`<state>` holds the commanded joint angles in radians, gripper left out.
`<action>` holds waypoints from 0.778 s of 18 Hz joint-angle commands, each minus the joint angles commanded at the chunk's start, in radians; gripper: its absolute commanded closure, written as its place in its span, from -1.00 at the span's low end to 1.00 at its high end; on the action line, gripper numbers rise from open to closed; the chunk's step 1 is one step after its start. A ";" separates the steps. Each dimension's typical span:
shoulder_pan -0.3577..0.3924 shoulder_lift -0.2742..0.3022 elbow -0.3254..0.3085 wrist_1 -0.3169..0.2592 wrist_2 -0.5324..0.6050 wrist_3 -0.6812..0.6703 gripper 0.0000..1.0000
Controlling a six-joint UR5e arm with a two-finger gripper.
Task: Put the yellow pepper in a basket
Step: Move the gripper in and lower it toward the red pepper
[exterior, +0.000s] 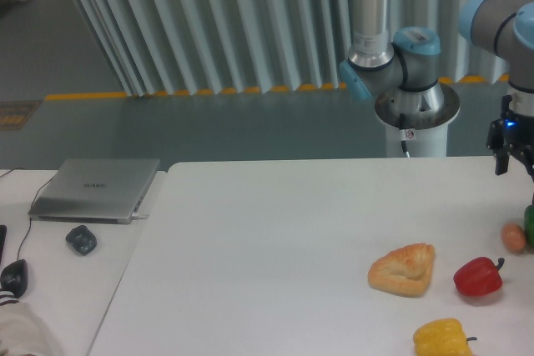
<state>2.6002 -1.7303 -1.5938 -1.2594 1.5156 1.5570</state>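
The yellow pepper point(442, 338) lies at the bench's point(267, 256) near right edge, partly cut off by the frame, stem pointing right. The red pepper point(478, 277) sits just behind it and the pastry point(404, 269) behind and to its left, both close but apart from it. The tool point(516, 158) hangs at the far right, above an egg point(513, 238) and something green point(529, 224); its fingers are wide open with nothing between them. No basket is in view. To do this well, the tool should come straight down over the yellow pepper, fingers wide, closing across its lumpy body rather than the stem, clear of the red pepper.
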 joint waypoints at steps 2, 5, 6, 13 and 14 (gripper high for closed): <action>-0.011 -0.003 0.003 0.000 0.002 0.000 -1.00; -0.031 -0.017 0.020 0.002 0.005 0.000 -1.00; -0.031 -0.018 0.018 0.002 0.005 -0.002 -1.00; -0.023 -0.031 0.034 0.000 0.002 -0.006 -1.00; -0.028 -0.032 0.034 0.002 -0.001 -0.014 -1.00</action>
<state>2.5725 -1.7625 -1.5601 -1.2579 1.5141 1.5433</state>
